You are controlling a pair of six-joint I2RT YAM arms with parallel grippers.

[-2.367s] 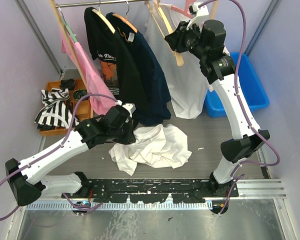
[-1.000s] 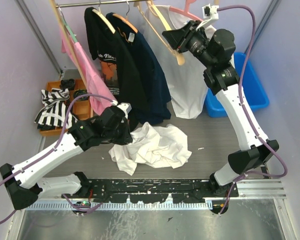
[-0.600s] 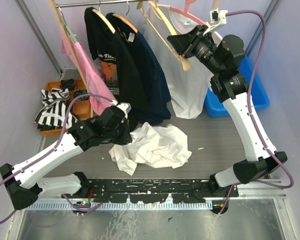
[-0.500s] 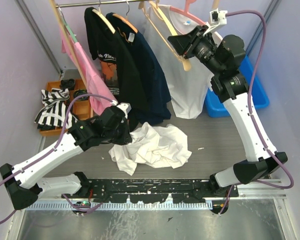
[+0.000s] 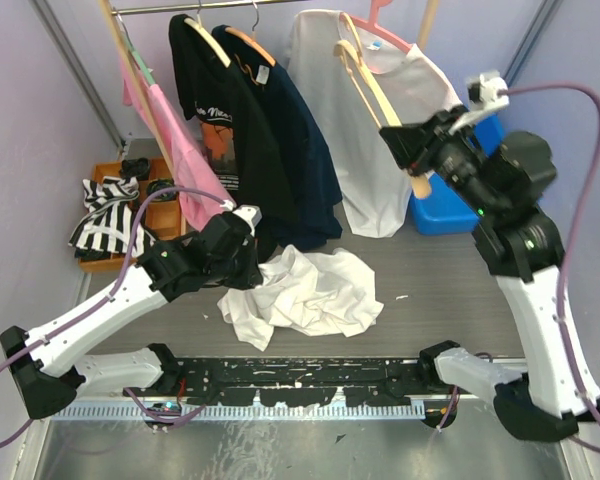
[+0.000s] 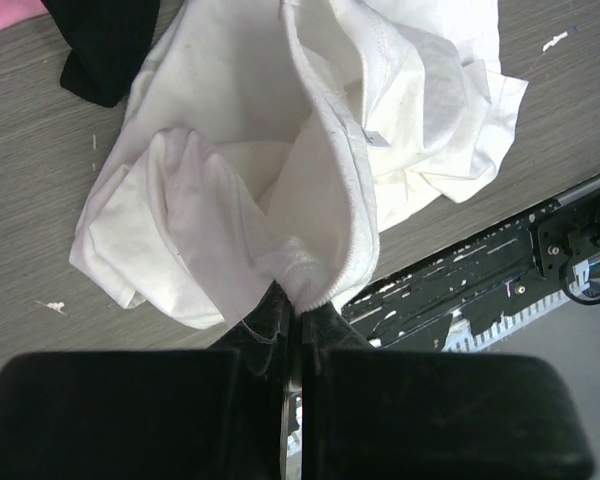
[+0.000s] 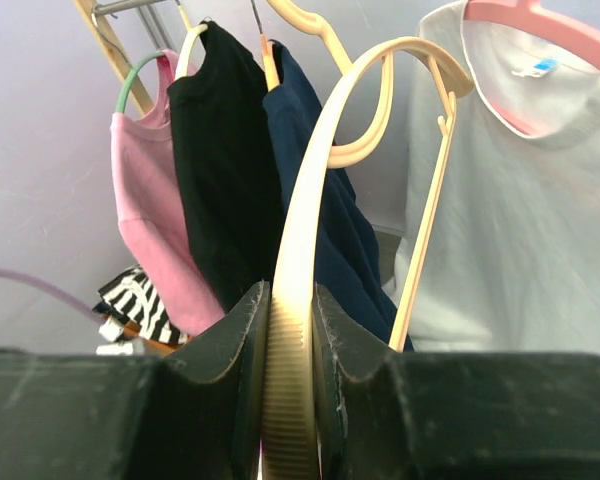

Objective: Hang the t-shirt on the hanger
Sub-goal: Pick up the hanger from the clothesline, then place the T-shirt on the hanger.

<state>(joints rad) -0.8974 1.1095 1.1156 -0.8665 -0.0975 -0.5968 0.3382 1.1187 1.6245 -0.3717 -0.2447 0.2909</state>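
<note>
The white t-shirt lies crumpled on the table in front of the rail. My left gripper is shut on a ribbed edge of it at its left side; in the left wrist view the t-shirt bunches up from my left gripper. My right gripper is shut on one arm of the light wooden hanger and holds it in the air, off the rail, above the table's right. In the right wrist view the hanger rises straight out of my right gripper.
On the rail hang a pink t-shirt, a black one, a navy one and a white t-shirt with a blue label on a pink hanger. An orange tray stands left, a blue bin right.
My right arm has drawn the wooden hanger off the rail, right and toward the front. My left gripper lifted a fold of the t-shirt a little, then held still.
</note>
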